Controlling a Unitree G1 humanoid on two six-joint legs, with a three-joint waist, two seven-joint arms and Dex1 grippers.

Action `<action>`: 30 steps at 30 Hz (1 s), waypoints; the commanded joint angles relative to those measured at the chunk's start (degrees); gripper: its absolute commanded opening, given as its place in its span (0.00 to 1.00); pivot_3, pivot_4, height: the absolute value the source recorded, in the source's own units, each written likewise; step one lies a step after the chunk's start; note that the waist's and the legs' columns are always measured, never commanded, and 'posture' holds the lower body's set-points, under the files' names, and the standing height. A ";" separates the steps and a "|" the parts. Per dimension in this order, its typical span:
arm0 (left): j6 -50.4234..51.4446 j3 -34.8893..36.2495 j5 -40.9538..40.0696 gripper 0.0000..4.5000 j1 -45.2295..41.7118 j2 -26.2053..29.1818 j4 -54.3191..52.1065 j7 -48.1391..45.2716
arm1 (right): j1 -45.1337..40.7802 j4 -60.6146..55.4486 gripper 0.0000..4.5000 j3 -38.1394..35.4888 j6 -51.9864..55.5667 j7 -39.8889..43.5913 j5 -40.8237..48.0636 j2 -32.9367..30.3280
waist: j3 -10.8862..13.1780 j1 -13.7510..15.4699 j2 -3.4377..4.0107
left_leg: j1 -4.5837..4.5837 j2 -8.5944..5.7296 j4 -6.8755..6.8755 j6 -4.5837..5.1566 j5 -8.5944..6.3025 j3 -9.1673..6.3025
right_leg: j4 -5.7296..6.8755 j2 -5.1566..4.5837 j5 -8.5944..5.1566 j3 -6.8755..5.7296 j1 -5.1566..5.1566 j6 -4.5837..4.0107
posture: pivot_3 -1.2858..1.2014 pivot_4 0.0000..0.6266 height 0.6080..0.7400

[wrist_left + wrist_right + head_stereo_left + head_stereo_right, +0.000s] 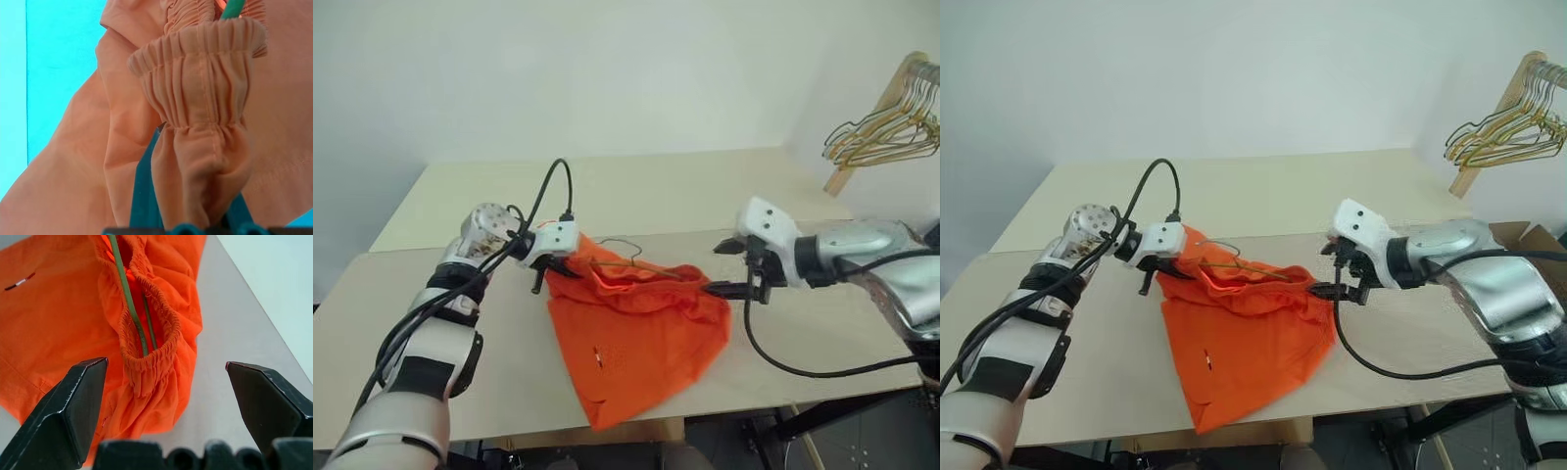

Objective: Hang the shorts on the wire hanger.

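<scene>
- Left eye view: nearest the lens, at lower left, the left arm reaches up to the left gripper (551,266), whose fingers are clamped on the waistband corner of the shorts (636,343) at frame centre. The shorts hang lifted, their lower legs drooping onto the table (431,323) towards its near edge. The waistband runs roughly left to right across the frame; the legs point down-frame.
- Right eye view: the wire hanger (1244,269) lies along the waistband opening, its long axis left to right, part of the wire rising in a loop above the cloth at the left end. The right gripper (1336,285) sits at the waistband's right end with its fingers apart, holding nothing. A bunch of spare hangers (1503,132) hangs at the upper right.
- Left wrist view: the gathered elastic is pinched between the fingers at the bottom edge.
- Right wrist view: the two black fingers stand wide at the lower corners; between them the waistband gapes with the wire running inside it.
- Judged progress: the hanger is threaded into the waist, but the shorts look bunched; spreading and settling them remains.
</scene>
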 commanded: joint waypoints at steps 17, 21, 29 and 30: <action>1.96 2.84 -2.94 0.00 0.77 0.86 -7.28 -0.91 | -8.28 12.22 0.27 11.82 -5.76 7.28 -15.58 9.77 | 0.00 -0.82 0.01 | -0.08 -0.02 0.07 -0.01 0.01 -0.07 | 0.15 -0.04 0.00 -0.05 -0.10 0.00 | 0.48 0.00 1.00; 1.49 2.84 -3.03 0.00 0.82 0.76 -7.25 -0.92 | -7.56 11.54 0.00 10.96 -5.31 8.37 -15.53 9.58 | 0.00 -0.83 0.01 | -0.08 -0.02 0.10 -0.01 0.01 -0.10 | 0.19 -0.05 0.00 -0.08 -0.10 0.00 | 0.48 0.00 1.00; 1.02 4.31 -5.97 0.22 -0.05 0.17 -6.24 -4.06 | -4.82 8.38 0.00 7.03 -2.06 11.93 -11.50 7.77 | 0.00 -0.90 0.01 | -0.09 -0.03 0.10 -0.01 0.01 -0.11 | 0.21 -0.05 0.00 -0.09 -0.10 -0.01 | 0.47 0.00 1.00; 1.31 4.73 -6.42 0.28 -0.22 0.20 -6.09 -4.06 | -4.08 7.72 0.00 6.27 -1.58 12.51 -10.77 7.09 | 0.00 -0.93 0.01 | -0.09 -0.02 0.11 -0.01 0.01 -0.12 | 0.21 -0.04 0.00 -0.10 -0.10 -0.01 | 0.47 0.00 1.00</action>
